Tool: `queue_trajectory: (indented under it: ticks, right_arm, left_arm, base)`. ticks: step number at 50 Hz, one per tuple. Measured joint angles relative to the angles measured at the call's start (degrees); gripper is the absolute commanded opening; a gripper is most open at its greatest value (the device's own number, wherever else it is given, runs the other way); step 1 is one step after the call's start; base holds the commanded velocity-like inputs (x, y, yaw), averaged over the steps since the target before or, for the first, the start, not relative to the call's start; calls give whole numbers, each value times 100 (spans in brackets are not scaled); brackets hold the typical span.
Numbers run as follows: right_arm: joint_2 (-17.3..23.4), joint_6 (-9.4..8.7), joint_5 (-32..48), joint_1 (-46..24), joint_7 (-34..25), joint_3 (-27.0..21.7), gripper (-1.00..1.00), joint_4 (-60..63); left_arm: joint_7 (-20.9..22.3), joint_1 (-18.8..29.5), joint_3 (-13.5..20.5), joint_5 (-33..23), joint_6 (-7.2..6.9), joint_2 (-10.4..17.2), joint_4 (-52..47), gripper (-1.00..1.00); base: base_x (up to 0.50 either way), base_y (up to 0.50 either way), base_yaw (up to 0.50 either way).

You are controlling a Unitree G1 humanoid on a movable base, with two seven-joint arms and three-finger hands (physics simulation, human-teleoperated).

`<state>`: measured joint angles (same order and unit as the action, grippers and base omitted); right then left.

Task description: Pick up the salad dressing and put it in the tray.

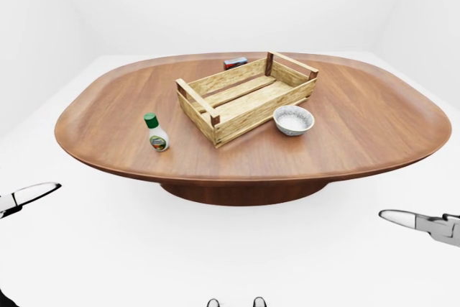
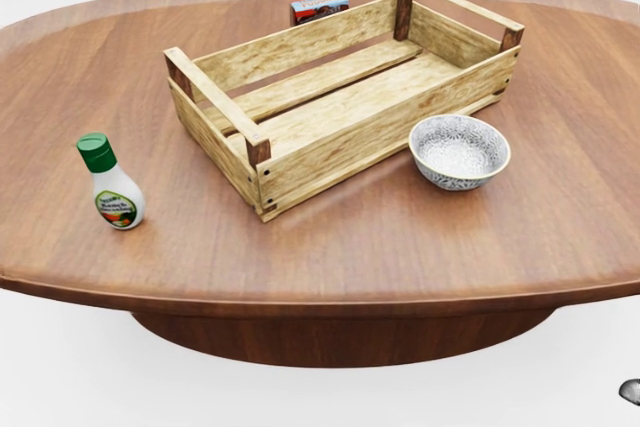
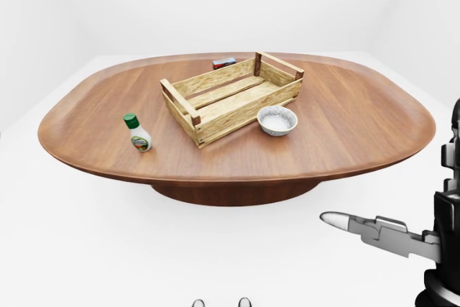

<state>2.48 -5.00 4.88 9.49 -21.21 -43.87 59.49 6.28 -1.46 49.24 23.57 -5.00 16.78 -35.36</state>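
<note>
The salad dressing (image 2: 113, 187) is a small white bottle with a green cap, standing upright on the left part of the round wooden table (image 2: 400, 247). The tray (image 2: 380, 137) is an empty slatted wooden crate, set at an angle to the right of the bottle and apart from it. My left hand (image 1: 32, 193) is low at the left edge of the left-eye view, fingers stretched out and empty. My right hand (image 3: 359, 224) is low at the right of the right-eye view, also stretched out and empty. Both hands are below the table's near rim, far from the bottle.
A white patterned bowl (image 2: 459, 152) stands just right of the tray's near long side. A small red and blue box (image 2: 320, 7) lies behind the tray, toward the top of the head view. White floor and walls surround the table.
</note>
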Motion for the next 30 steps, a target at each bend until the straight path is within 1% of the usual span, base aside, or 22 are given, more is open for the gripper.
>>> queue_trajectory:
  ticks: [6,21,30]
  right_arm:
    - [-56,0,245,-34,-97,107,100,25]
    - [-184,0,546,0,-317,299,100,38]
    - [-254,0,554,42,-391,305,100,-14]
  left_arm:
    - [7,-10,34,-8,0,10,-1,100]
    - [37,-20,29,-86,0,-3,34,100]
    - [57,-22,13,-138,0,-11,62,100]
  base:
    - [23,50,0]
    - [36,44,0]
    - [40,38,0]
